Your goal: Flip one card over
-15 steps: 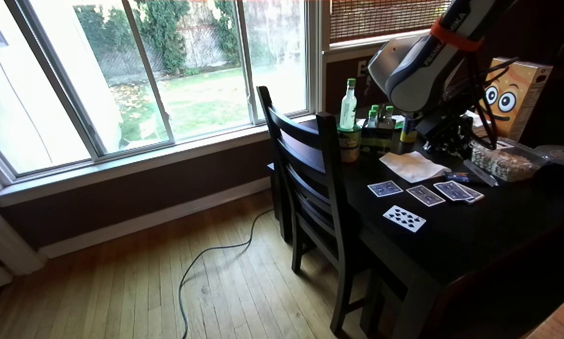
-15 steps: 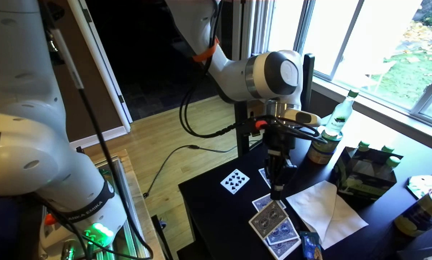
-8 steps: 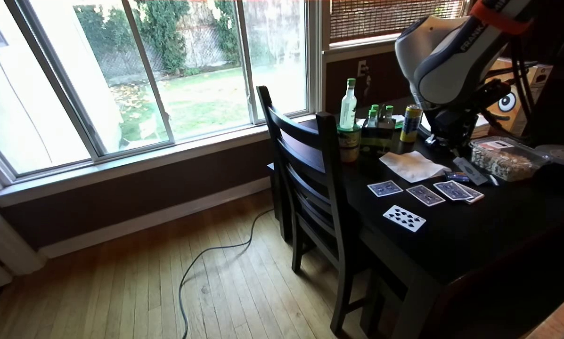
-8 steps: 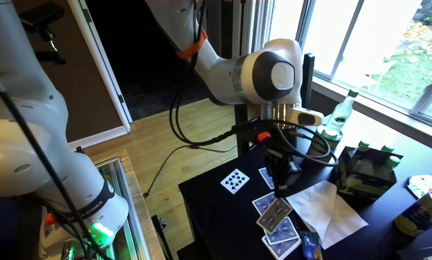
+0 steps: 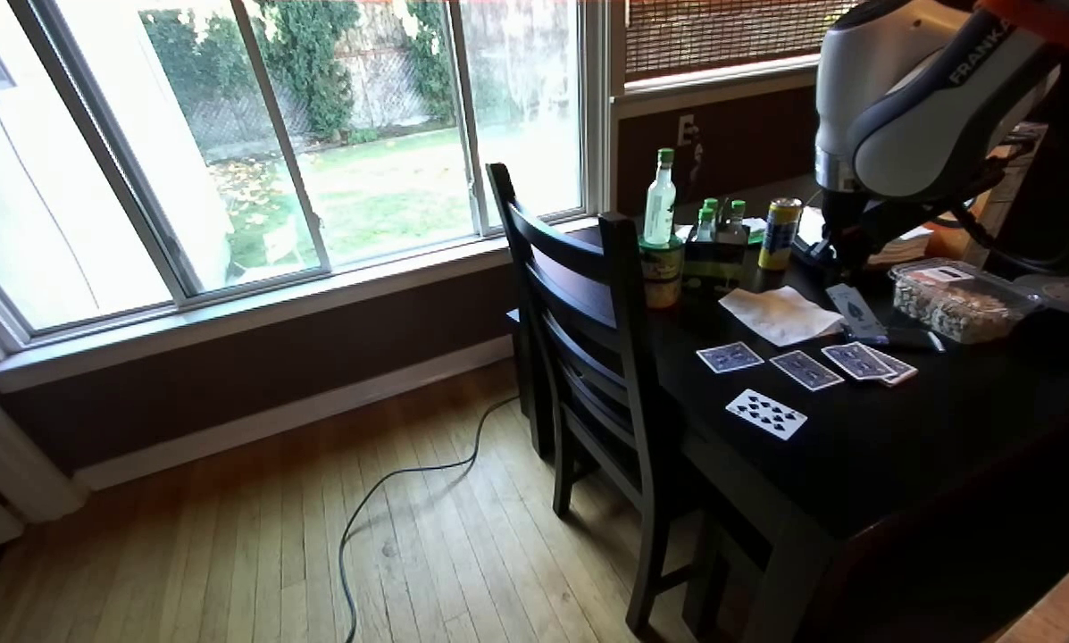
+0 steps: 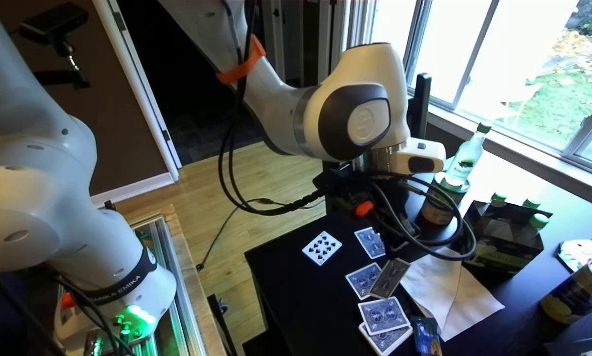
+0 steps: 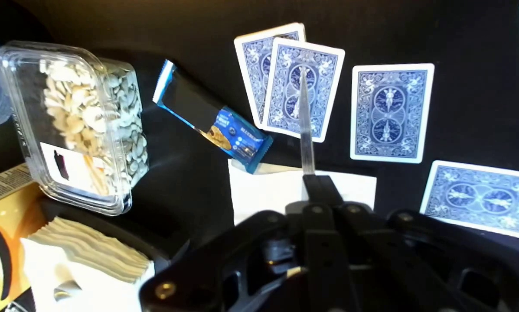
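Card [image 6: 390,278]: hangs steeply below your pincer; whether its low end touches anything, you cannot tell from these views.
Pincer [image 7: 321,186]: you are pinching the card near one end; in the wrist view it runs out of the grip almost edge-on, a thin strip.
Spade face [image 5: 858,313]: here is your change. A second ago this exterior view gives you only a sliver of it; now it shows broad and slanted.
Face-down pair [image 6: 384,315]: your card has swung off it towards the white paper [image 6: 454,296], so more of the top back shows.
Lone face-down card [image 6: 360,281]: your card now crosses its edge in the line of sight; the height between them is unclear.
Ten of spades [image 6: 322,248]: unmoved, flat and face up on the desk [image 6: 310,291], well apart from your card.
Flip: you look partway through, I judge, with neither side squarely up. Keep rolling until the spade side faces up, then lower and release.
Snack bar [image 7: 242,134]: a low corner might snag here or on the paper; let go too soon and the card could land back up.
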Controlling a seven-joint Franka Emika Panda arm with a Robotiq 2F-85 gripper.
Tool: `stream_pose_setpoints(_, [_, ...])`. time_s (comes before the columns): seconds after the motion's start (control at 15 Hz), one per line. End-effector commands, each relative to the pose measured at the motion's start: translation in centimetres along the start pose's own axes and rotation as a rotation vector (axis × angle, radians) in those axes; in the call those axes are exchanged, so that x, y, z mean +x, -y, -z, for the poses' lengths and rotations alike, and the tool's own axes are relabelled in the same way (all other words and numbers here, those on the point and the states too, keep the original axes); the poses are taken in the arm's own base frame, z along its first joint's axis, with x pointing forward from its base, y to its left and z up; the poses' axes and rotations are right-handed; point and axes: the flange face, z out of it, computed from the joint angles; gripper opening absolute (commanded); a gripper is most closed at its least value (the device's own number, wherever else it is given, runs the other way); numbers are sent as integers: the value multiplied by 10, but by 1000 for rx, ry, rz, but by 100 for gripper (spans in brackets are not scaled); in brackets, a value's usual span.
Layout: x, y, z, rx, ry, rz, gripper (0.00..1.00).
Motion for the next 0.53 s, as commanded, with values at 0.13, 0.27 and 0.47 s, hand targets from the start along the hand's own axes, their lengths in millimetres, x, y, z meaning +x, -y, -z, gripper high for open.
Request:
stream_pose_setpoints(0.13, [0, 1, 0, 0, 3, 3, 1])
stream_pose_setpoints(0.27, [0, 1, 0, 0, 3, 3, 1])
stream_pose_setpoints(0.47, [4, -4, 7, 44, -61, 0, 0])
